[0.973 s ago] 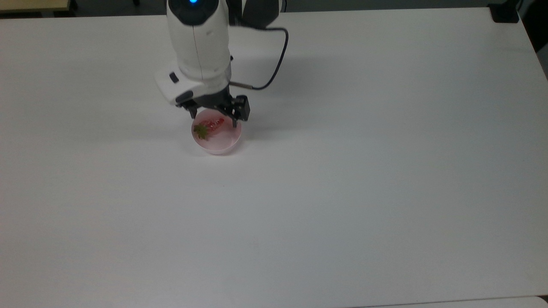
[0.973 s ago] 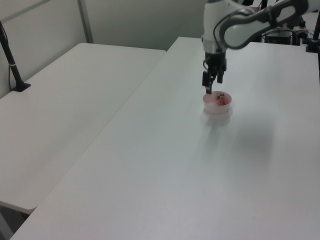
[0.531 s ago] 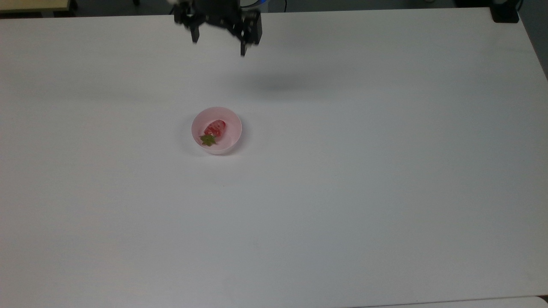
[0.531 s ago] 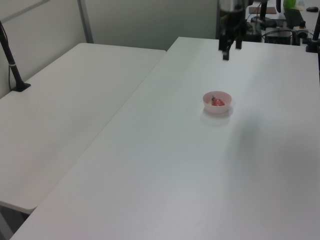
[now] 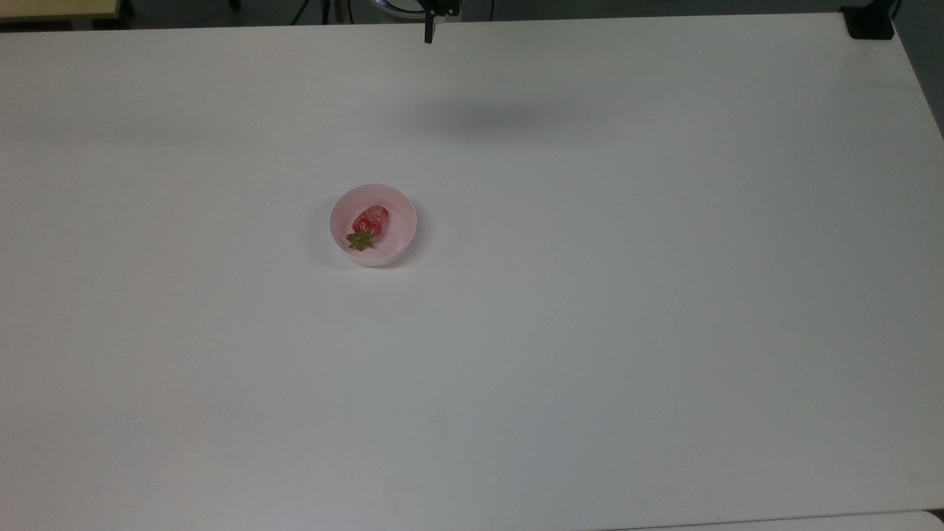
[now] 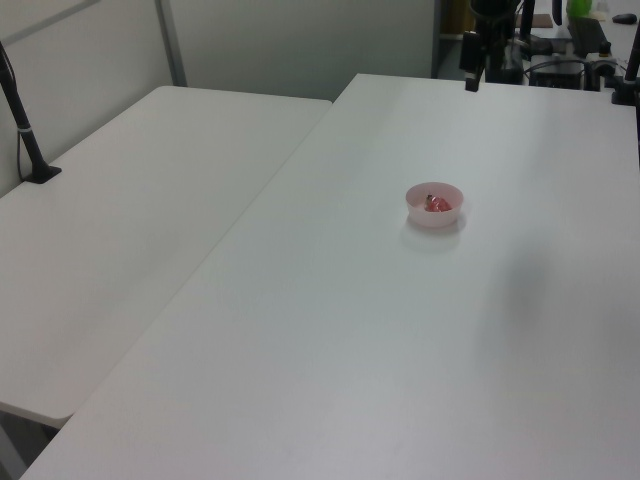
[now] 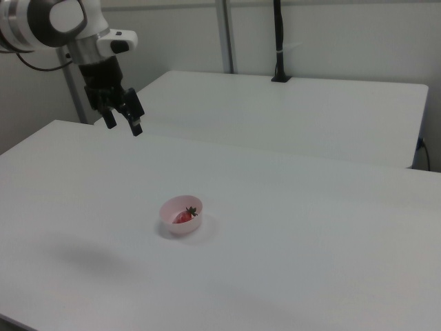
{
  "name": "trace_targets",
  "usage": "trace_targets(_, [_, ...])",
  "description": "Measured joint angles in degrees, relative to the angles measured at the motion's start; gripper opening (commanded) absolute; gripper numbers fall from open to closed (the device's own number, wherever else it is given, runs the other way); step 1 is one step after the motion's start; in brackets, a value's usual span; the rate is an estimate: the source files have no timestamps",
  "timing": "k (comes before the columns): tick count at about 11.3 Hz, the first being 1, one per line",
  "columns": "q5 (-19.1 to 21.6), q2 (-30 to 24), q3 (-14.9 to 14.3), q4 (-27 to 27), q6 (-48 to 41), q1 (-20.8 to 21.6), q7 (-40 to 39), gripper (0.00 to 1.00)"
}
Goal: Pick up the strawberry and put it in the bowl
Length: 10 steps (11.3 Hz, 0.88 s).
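Observation:
The pink bowl (image 5: 399,220) stands on the white table, left of centre in the top view. Inside it lies the red strawberry (image 5: 370,220), its green cap turned toward the top view's bottom edge. Bowl (image 7: 171,226) and strawberry (image 7: 183,216) also appear in the right view, and the bowl (image 6: 432,217) with the strawberry (image 6: 438,204) in the left view. My gripper (image 7: 124,126) hangs open and empty, high above the table's far edge, well away from the bowl. One of its fingertips (image 5: 428,32) pokes in at the top view's upper edge.
A second white table (image 6: 120,230) stands beside this one, with a black pole (image 6: 24,125) clamped on it. A black object (image 5: 870,22) sits at the table corner in the top view's upper right. White table surface (image 5: 590,310) surrounds the bowl.
The gripper, open just over the bowl a second ago, has risen and drawn back to the table's far edge. The strawberry has settled in the bowl.

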Motion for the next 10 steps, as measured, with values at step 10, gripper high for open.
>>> trace_targets(10, [0.00, 0.00, -2.73, 1.49, 2.55, -1.76, -5.12, 1.00])
